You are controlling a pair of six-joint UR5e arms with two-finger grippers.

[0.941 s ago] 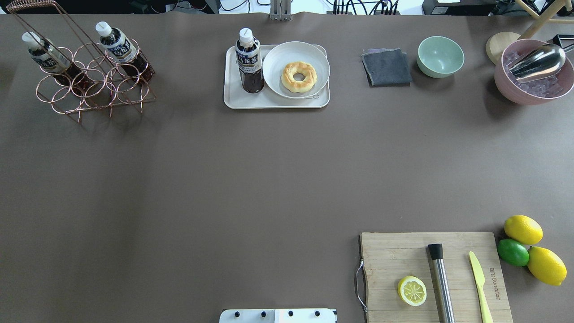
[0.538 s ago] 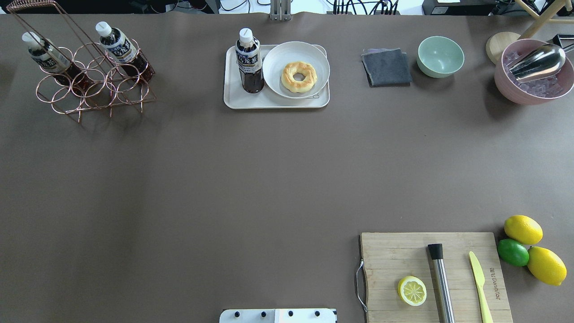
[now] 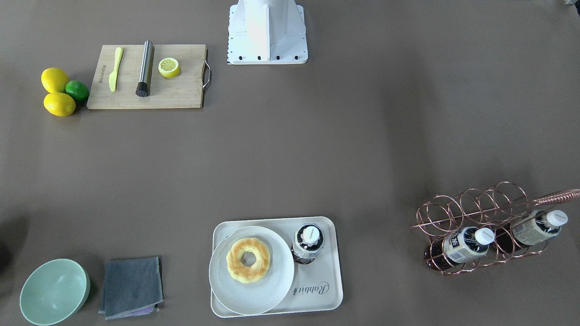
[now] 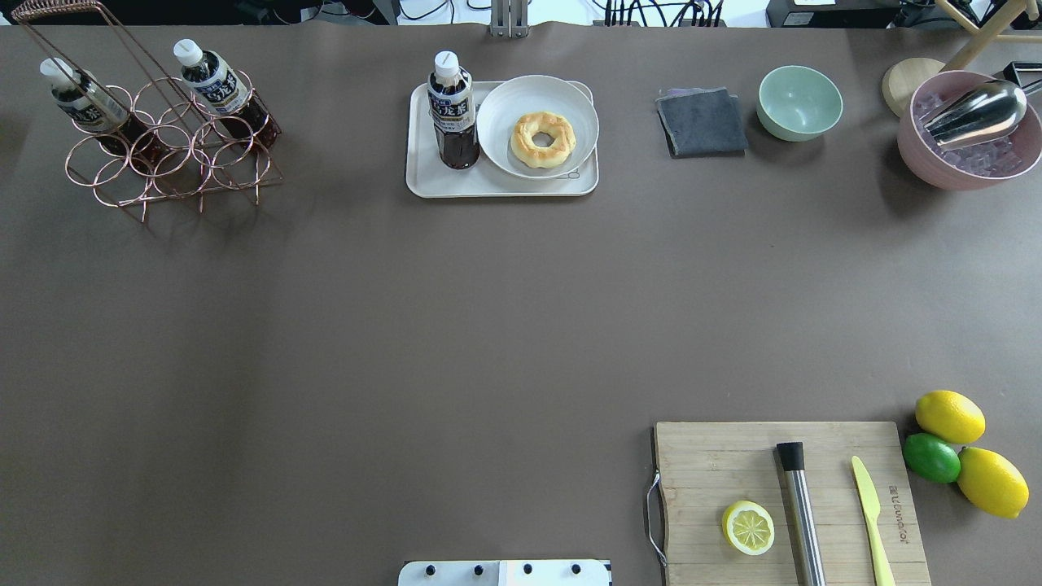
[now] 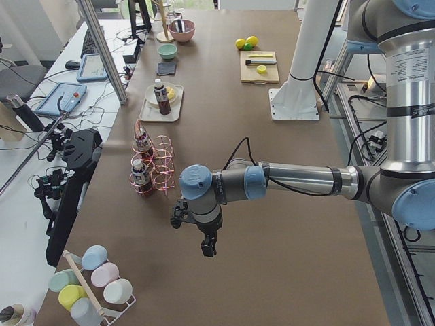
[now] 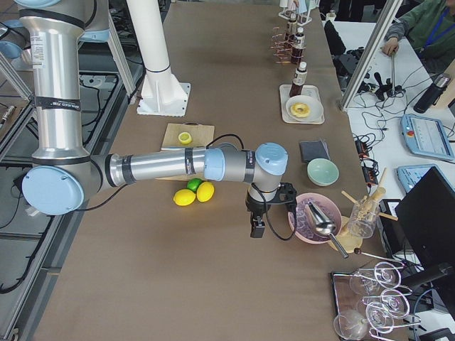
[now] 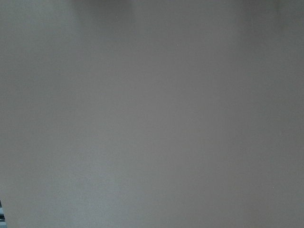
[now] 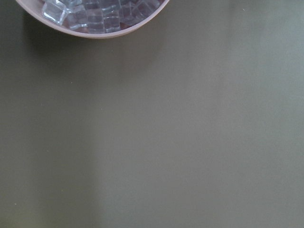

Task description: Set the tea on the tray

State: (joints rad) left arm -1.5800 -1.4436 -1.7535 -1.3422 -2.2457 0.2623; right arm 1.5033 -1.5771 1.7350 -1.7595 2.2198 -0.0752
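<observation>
One tea bottle stands upright on the left part of the cream tray, next to a white plate; it also shows in the front view on the tray. Two more tea bottles lean in a copper wire rack at the far left. My left gripper hangs over bare table beyond the rack's end, seen only in the left side view. My right gripper hangs beside the pink ice bowl, seen in the right side view. I cannot tell whether either is open or shut.
The white plate holds a doughnut. A grey cloth, a green bowl and a pink ice bowl with a metal scoop stand at the far right. A cutting board and lemons lie near right.
</observation>
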